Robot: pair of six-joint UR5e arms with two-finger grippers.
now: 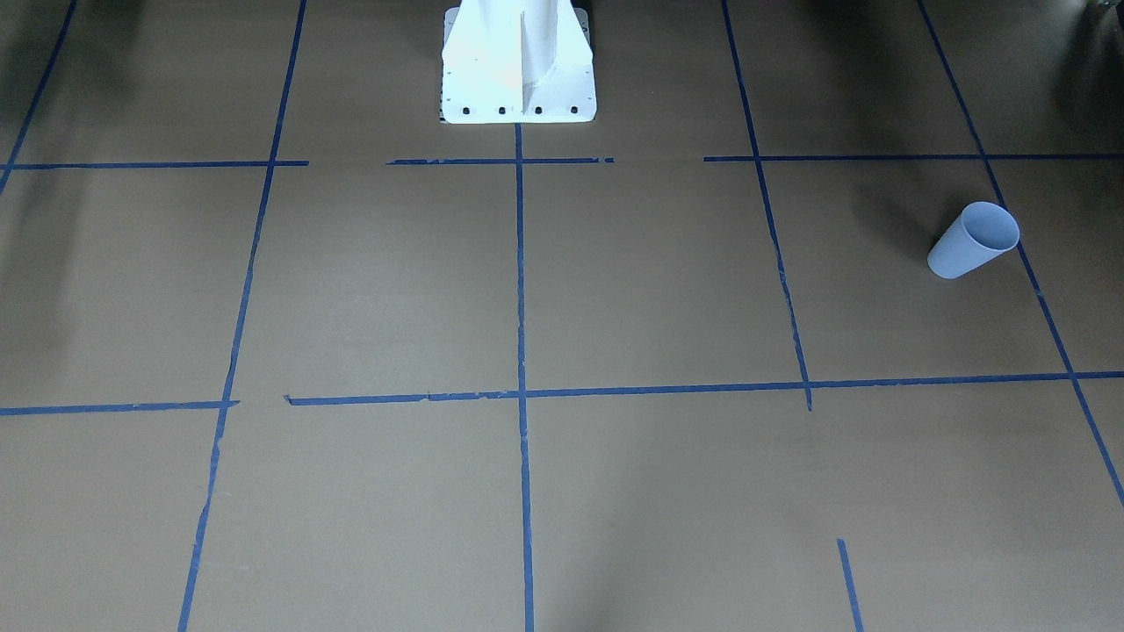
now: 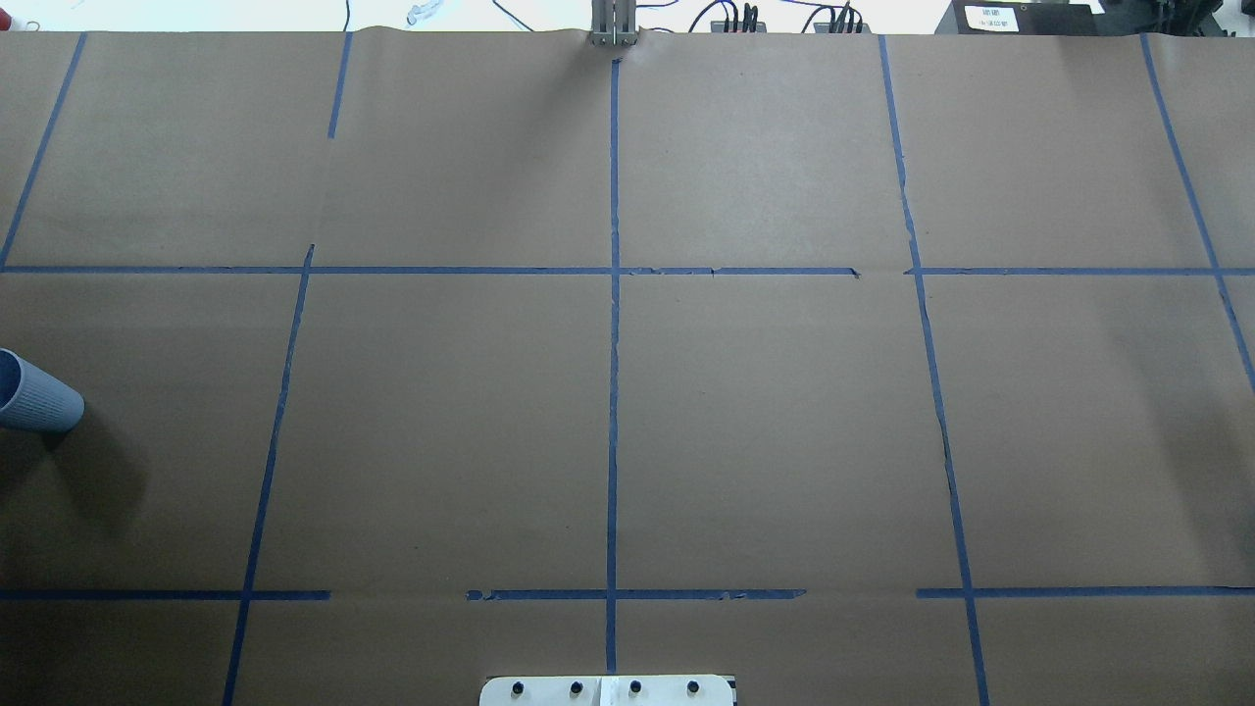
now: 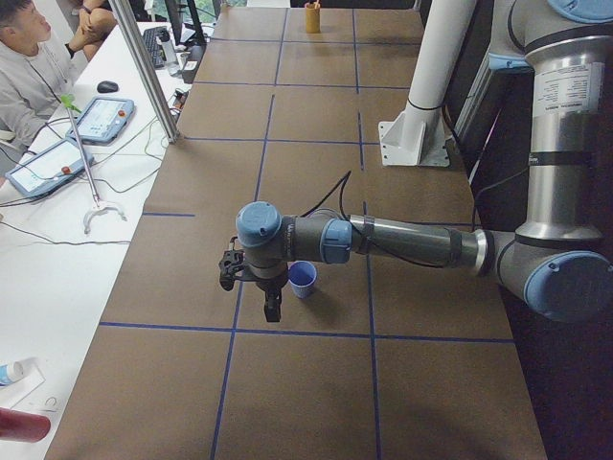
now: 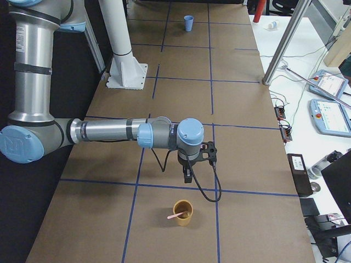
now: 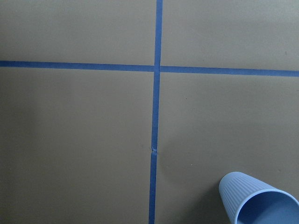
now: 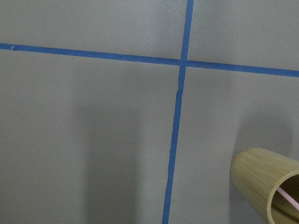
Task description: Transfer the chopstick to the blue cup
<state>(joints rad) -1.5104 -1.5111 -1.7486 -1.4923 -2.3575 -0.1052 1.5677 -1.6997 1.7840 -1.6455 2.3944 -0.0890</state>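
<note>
The blue cup stands upright on the brown table on my left side; it also shows in the overhead view and the left wrist view. The pale-pink chopstick leans inside a tan bamboo cup on my right side, and its tip shows in the right wrist view. My left gripper hangs just beside the blue cup, fingers down. My right gripper hangs a little short of the bamboo cup. I cannot tell whether either gripper is open or shut.
Blue tape lines grid the brown table. The white robot base stands at the table's middle edge. An aluminium post, tablets and an operator are on the far side. The bamboo cup fills the right wrist view's lower right.
</note>
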